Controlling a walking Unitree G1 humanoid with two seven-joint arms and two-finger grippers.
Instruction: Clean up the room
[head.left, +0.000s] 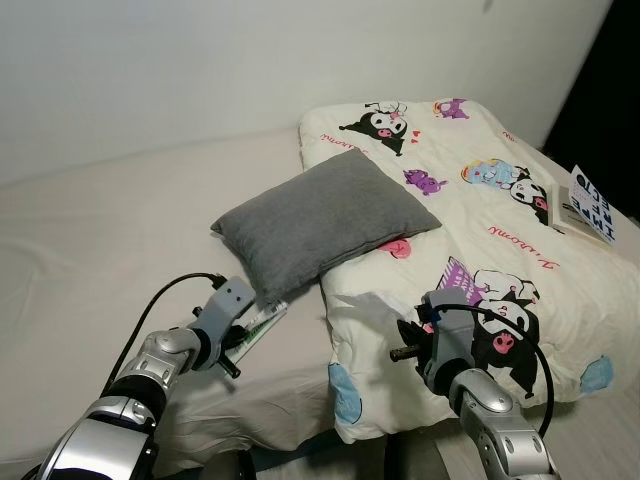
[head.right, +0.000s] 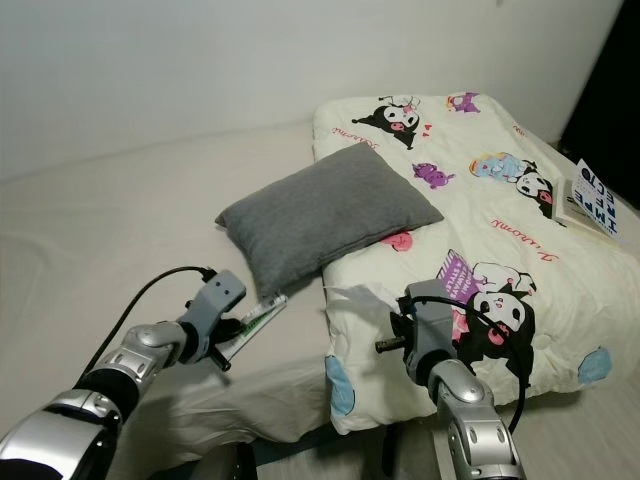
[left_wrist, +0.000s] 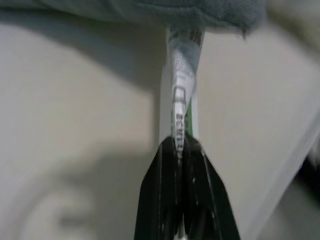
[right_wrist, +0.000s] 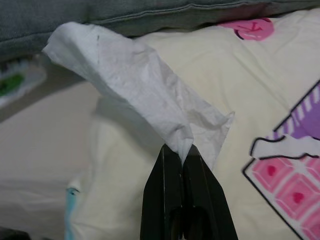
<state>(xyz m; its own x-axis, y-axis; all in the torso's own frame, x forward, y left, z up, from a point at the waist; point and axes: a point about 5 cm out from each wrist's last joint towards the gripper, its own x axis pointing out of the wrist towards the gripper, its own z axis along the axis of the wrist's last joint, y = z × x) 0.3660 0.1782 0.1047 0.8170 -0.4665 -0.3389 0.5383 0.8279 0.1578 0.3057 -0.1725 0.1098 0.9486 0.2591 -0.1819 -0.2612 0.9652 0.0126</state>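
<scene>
Nearest the robot, the left gripper (left_wrist: 182, 150) is pressed together on one end of a white toothpaste tube (left_wrist: 181, 90) with green print. The tube is held above the pale bed sheet (head.left: 100, 240) just in front of the grey pillow (head.left: 325, 215), and its far end reaches the pillow's near edge, as the left wrist view shows. In the head views the left arm reaches in low over the sheet, in front of the pillow's near left corner.

The right gripper (right_wrist: 184, 152) is likewise closed, pinching a crumpled white tissue (right_wrist: 145, 90). The tissue stretches from the black fingers (right_wrist: 165, 190) up toward the pillow's front edge, above the cream comforter (head.left: 480, 200) printed with cartoon characters. In the head views the tissue (head.right: 352, 296) sits at the comforter's near left edge, just in front of the pillow's right side, with the right arm over the comforter's near part.

The grey pillow rests partly on the sheet and partly on the comforter, overlapping the comforter's left border. A pink printed mark (right_wrist: 250, 27) on the comforter peeks out from under the pillow's edge.

Well beyond the pillow to the right, a book (head.left: 588, 205) with large blue lettering on a white cover lies at the comforter's far right edge. A plain white wall (head.left: 250, 60) stands behind the bed.
</scene>
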